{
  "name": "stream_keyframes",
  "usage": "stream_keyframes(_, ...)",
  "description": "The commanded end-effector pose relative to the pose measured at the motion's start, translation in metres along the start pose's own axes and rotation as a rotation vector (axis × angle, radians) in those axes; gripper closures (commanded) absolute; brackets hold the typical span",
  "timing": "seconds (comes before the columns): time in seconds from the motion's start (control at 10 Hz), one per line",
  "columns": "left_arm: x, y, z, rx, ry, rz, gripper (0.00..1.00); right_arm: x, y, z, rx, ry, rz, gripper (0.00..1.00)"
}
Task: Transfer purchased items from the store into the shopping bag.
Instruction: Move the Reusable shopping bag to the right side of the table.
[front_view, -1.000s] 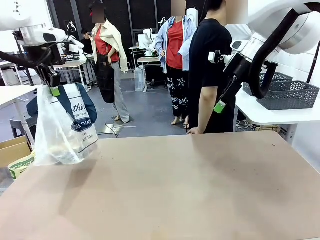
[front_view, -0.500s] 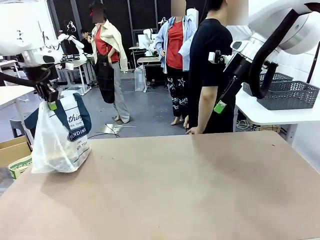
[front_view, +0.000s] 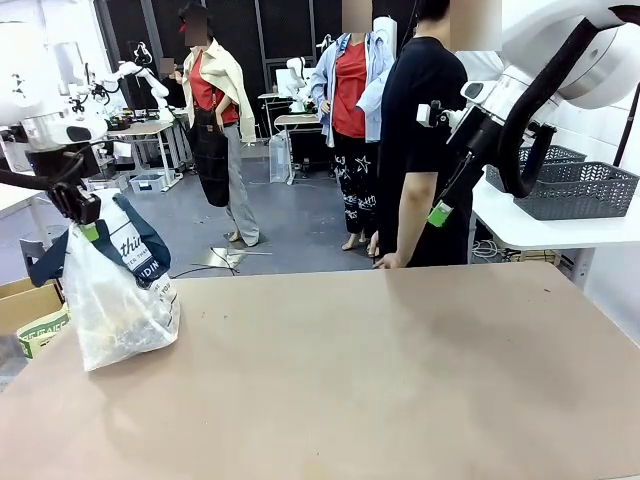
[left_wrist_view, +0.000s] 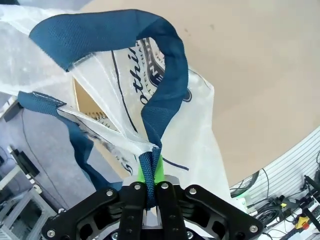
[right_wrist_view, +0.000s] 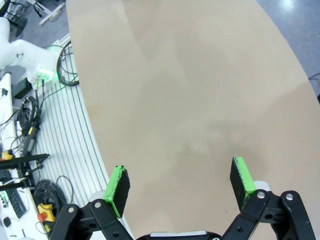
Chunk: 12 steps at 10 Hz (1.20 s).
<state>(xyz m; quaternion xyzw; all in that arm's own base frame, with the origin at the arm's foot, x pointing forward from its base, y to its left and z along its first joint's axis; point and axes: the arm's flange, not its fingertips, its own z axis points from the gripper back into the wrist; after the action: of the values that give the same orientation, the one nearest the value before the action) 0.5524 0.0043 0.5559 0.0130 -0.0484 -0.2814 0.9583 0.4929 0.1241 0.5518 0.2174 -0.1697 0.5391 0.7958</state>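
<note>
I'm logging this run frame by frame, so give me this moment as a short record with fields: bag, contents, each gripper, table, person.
bag: shopping bag at the table's left edge, slumped, leaning
bag handle: navy strap pinched between the pads
contents: only vague pale shapes visible through the plastic; the items unclear
left gripper: shut on the strap, above the bag
right gripper: open, empty, raised over bare table
person: standing at the far side, hand at the table edge
</note>
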Motion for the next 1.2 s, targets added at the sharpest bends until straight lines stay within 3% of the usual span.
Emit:
stream_keyframes(0.0, -0.005, -0.012, 0.002, -0.072, -0.003, 0.046, 1.00, 0.000, 0.001, 0.000, 0.016, -0.014, -0.019, 0.00)
stream_keyframes(0.1, 0.000, 0.000, 0.000, 0.000, 0.000, 0.000, 1.00, 0.000, 0.001, 0.000, 0.016, -0.014, -0.019, 0.00)
stream_keyframes(1.1, 0.000, 0.000, 0.000, 0.000, 0.000, 0.000, 1.00, 0.000, 0.001, 0.000, 0.016, -0.014, -0.019, 0.00)
